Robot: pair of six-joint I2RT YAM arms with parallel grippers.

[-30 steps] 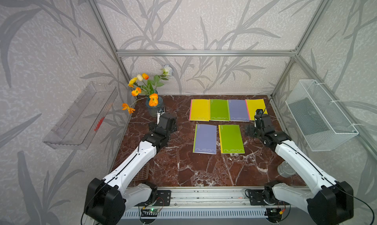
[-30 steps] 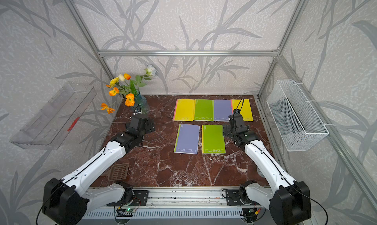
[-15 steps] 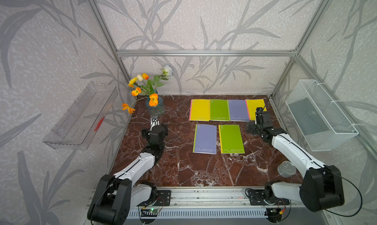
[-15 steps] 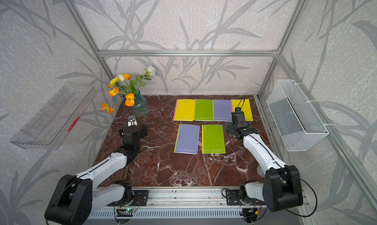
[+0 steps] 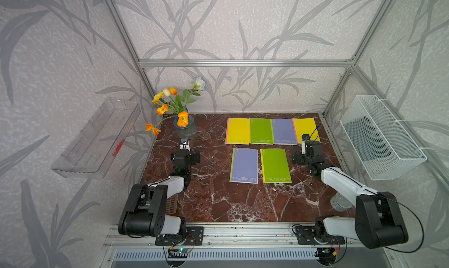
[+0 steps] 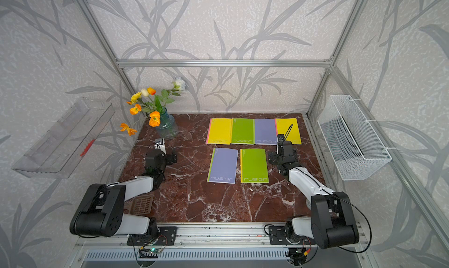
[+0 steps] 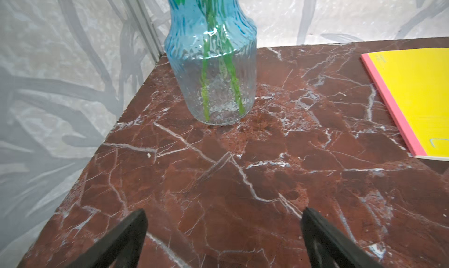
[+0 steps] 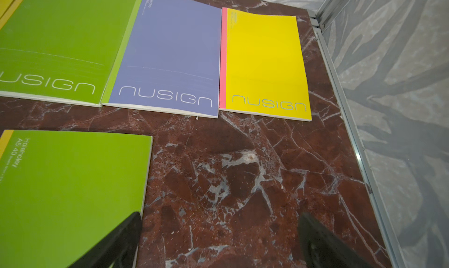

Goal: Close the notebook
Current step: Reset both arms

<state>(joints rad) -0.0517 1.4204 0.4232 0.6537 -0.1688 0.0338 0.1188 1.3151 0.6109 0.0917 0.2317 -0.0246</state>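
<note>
Several closed notebooks lie flat on the marble table (image 5: 213,201). The back row holds a yellow notebook (image 5: 237,130), a green one (image 5: 261,130), a purple one (image 5: 283,131) and another yellow one (image 5: 306,126). In front lie a purple notebook (image 5: 244,164) and a green notebook (image 5: 275,164). No open pages show on any of them. My left gripper (image 7: 223,213) is open over bare marble, facing the vase (image 7: 213,79). My right gripper (image 8: 220,217) is open too, beside the front green notebook (image 8: 73,186), with nothing between its fingers.
A blue glass vase of flowers (image 5: 184,127) stands at the back left. A clear tray (image 5: 97,138) hangs on the left wall and a wire basket (image 5: 381,138) on the right wall. A brown grid piece (image 5: 171,203) and a clear cup (image 5: 340,201) sit near the arm bases.
Both arms have folded back toward their bases. The left gripper has drawn left and nearer; the right gripper has stayed beside the front green notebook. Both stayed open.
</note>
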